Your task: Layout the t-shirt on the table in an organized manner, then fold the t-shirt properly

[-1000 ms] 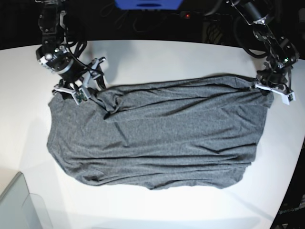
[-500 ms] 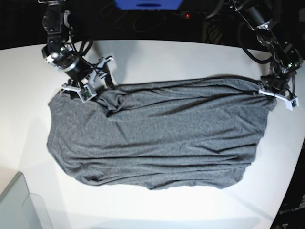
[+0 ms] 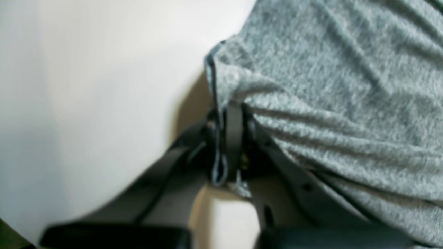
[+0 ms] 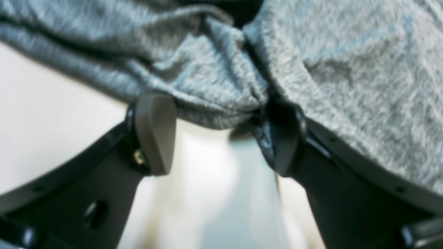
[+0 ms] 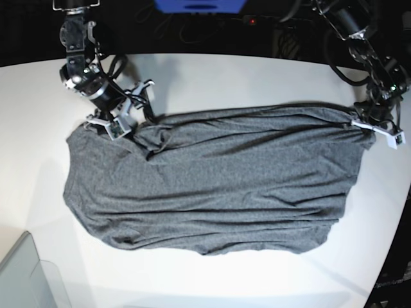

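While the white tabletop [image 5: 212, 70] filled nearly the whole base view, its curved far edge ran against a dark background where a blue object [image 5: 199, 6] and a small red light [image 5: 253, 21] showed. The t-shirt [image 5: 218, 186] lay spread across the middle of the tabletop, dark heather grey, wider than deep, with long shallow wrinkles running along its width and a bunched fold near its upper corner on the view's left. Its near edge curved and lay well inside the tabletop's front rim.

At the lower corner on the view's left, a pale translucent box-like thing [image 5: 29, 276] sat apart from the shirt; what it was could not be told.

The right hand [image 5: 119, 119] sat at the shirt's upper corner on the view's left, black cables trailing behind its arm. In the right wrist view its two fingers [image 4: 154, 133] stood wide apart, bare tabletop showing between them, and crumpled cloth lay against both tips, one tip partly draped by fabric.

The left hand [image 5: 376, 128] sat at the shirt's opposite upper corner, close to the tabletop's edge on the view's right. In the left wrist view its fingers [image 3: 233, 138] were pressed together on a thin hem of the t-shirt [image 3: 328, 103], with cloth pulled into taut ridges from the pinch point and white tabletop [image 3: 86, 103] beside it.
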